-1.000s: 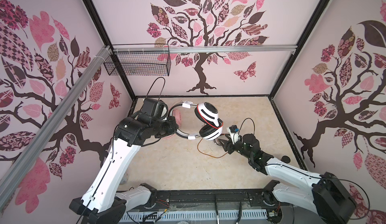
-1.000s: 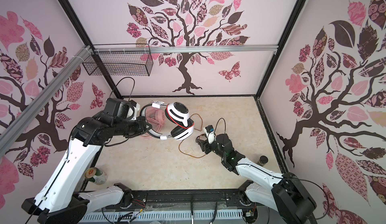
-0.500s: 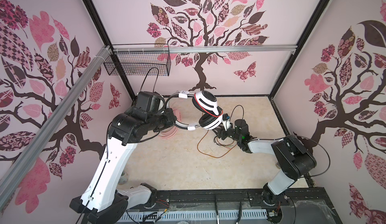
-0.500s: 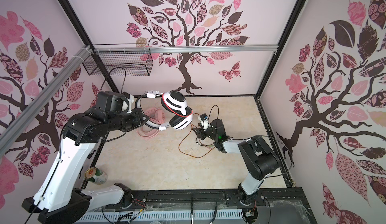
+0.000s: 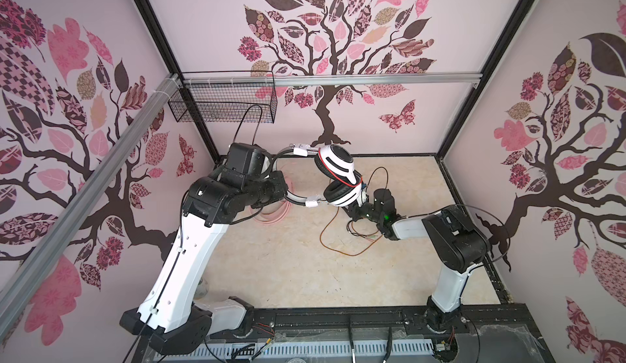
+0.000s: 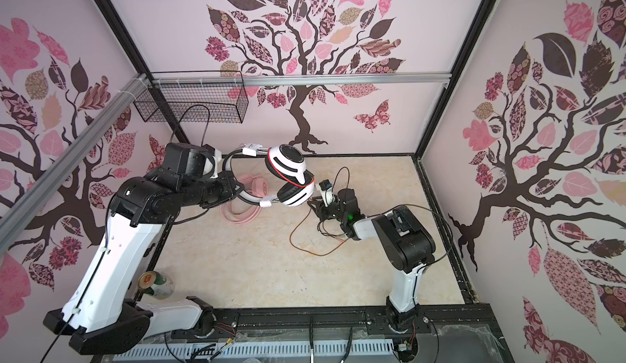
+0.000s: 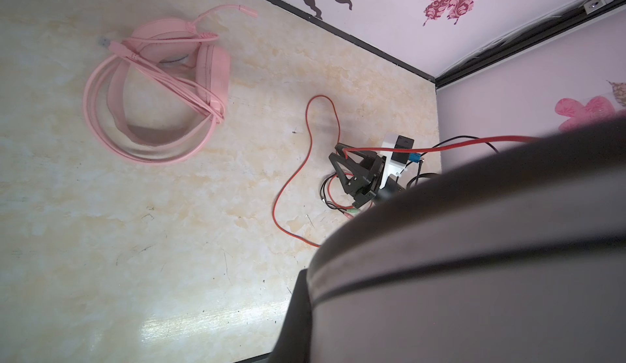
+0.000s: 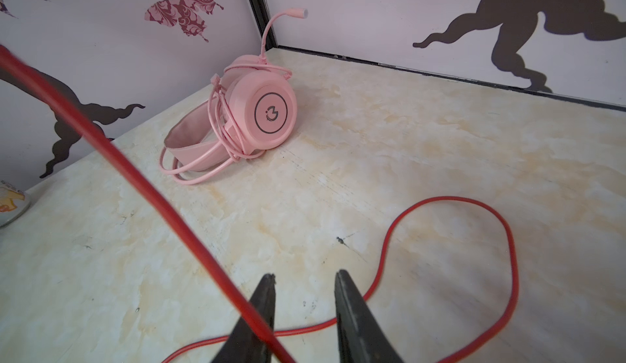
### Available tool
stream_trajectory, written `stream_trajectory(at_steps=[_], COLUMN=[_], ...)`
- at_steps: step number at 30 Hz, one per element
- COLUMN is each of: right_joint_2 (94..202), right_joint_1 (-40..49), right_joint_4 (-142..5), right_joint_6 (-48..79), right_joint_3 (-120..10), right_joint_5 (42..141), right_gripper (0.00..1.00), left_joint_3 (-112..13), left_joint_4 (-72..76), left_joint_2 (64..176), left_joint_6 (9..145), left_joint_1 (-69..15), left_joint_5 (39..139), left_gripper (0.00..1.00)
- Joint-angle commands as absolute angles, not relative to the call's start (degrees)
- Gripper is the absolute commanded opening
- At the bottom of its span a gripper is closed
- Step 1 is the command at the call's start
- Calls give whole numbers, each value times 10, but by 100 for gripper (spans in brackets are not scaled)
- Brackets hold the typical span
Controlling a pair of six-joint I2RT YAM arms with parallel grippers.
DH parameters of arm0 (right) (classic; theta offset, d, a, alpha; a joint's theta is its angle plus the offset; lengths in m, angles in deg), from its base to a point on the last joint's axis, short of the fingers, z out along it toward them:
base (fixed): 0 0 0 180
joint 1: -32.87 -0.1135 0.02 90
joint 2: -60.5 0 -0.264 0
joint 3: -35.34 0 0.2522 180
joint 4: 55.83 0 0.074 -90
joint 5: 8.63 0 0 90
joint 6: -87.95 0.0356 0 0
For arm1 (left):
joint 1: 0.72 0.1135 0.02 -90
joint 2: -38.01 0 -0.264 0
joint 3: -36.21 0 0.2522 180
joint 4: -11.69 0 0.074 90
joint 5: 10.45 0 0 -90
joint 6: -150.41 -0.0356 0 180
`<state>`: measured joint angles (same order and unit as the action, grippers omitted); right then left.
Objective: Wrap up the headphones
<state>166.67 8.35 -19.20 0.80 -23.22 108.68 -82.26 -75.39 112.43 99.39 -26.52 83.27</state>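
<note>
My left gripper [image 5: 287, 191] is shut on the headband of the white-and-black headphones [image 5: 335, 164], holding them up above the table in both top views. That headband [image 7: 474, 242] fills much of the left wrist view. Their orange-red cable [image 6: 294, 232] hangs from the lower ear cup and loops on the table. My right gripper [image 8: 305, 276] is just beneath that ear cup, jaws apart. The cable [image 8: 152, 188] runs taut across one finger into the gap. The pink headphones [image 8: 261, 114], their cable wound round them, lie at the back left, partly hidden in a top view [image 6: 252, 188].
A black wire basket [image 5: 223, 102] hangs on the back left wall. A can [image 6: 154, 283] lies by the left arm's base. Thin black leads with green and pink plugs [image 7: 352, 212] lie beside my right gripper. Walls close off three sides.
The left arm has lifted the white-and-black headphones up and toward the back. The right arm has folded, bringing its gripper under the ear cup to the cable. Its jaws have narrowed.
</note>
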Motion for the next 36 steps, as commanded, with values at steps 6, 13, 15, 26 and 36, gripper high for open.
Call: stream_trajectory(at_steps=[6, 13, 15, 26, 36], right_joint_2=[1655, 1542, 1496, 1244, 1218], right_joint_1=[85, 17, -18, -174, -306], right_joint_4=[-168, -296, -381, -687, -883], right_joint_6=[60, 24, -2, -37, -59], right_joint_3=[-208, -161, -160, -147, -251], right_joint_5=[1160, 1139, 1105, 961, 907], right_gripper=[8, 0, 0, 0, 0], left_joint_3=[-867, -820, -794, -654, -593], left_joint_4=[-702, -652, -639, -623, -603], left_joint_2=[1132, 1119, 1115, 1104, 1100], left_joint_6=[1018, 1067, 1076, 1093, 1111], left_joint_1=[-261, -259, -259, -259, -259], left_joint_5=[840, 834, 828, 717, 689], left_gripper=[0, 0, 0, 0, 0])
